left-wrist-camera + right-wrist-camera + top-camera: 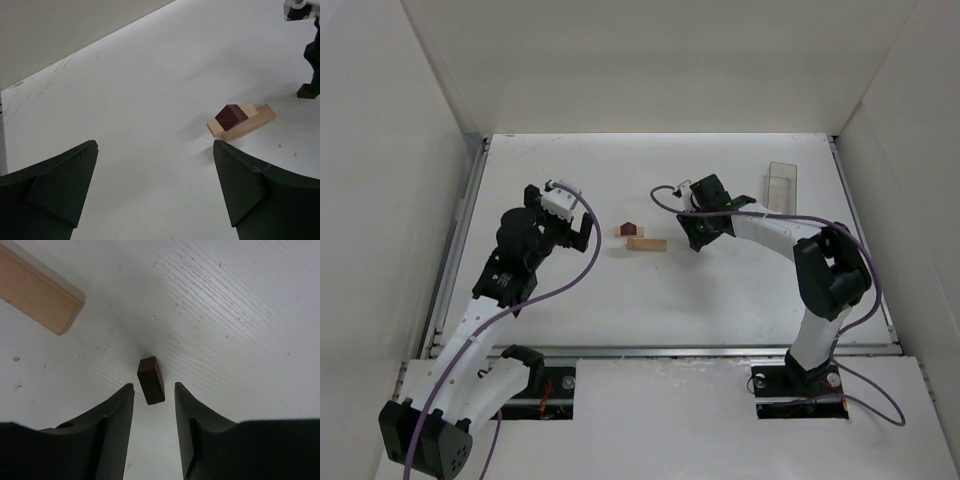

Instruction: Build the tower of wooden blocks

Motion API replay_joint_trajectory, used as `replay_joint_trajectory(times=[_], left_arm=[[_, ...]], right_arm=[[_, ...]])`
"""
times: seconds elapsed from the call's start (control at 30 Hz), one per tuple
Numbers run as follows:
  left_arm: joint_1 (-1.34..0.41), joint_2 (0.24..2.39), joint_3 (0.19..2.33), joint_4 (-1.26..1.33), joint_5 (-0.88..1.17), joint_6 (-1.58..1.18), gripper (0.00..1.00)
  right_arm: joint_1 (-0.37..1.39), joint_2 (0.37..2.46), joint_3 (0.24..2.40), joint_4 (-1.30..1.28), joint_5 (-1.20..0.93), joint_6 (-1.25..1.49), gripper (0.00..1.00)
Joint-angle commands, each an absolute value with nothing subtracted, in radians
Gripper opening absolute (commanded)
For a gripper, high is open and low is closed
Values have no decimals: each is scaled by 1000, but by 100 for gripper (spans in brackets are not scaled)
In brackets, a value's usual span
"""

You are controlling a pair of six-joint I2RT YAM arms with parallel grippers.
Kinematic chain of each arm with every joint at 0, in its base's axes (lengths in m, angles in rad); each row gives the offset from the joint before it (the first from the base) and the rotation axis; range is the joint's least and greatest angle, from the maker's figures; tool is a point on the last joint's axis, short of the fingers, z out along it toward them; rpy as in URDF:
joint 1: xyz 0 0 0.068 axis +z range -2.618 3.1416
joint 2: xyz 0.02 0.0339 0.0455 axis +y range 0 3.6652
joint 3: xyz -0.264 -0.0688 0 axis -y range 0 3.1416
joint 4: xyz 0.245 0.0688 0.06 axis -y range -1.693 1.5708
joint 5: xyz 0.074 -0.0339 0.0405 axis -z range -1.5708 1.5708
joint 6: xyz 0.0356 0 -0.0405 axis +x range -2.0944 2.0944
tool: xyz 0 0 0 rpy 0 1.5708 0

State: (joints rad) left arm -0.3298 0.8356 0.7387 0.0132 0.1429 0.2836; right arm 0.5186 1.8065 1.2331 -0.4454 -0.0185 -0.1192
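A dark reddish-brown roof-shaped block (231, 116) sits on a short tan block (216, 126), with a longer tan bar (252, 121) lying against it; this group lies mid-table in the top view (638, 237). A small dark brown block (151, 380) stands on end on the table between the fingers of my right gripper (153, 385), which is open with a gap on each side of the block. The end of the tan bar (37, 290) lies to its upper left. My left gripper (155, 145) is open and empty, left of the blocks (575, 235).
A clear plastic box (782, 185) stands at the back right, behind the right arm (770, 232). White walls enclose the table on three sides. The right gripper and the small dark block (306, 91) show at the right edge of the left wrist view.
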Motion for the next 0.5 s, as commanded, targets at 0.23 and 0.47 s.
replay_joint_trajectory(times=[0.23,0.47], left_arm=[[-330,782,707,104,95,225,100],[-330,782,707,104,114,235,100]], right_arm=[[535,1832,1278,-445,-24,-103,40],[546,1853,1278,-457,-34,-135,30]])
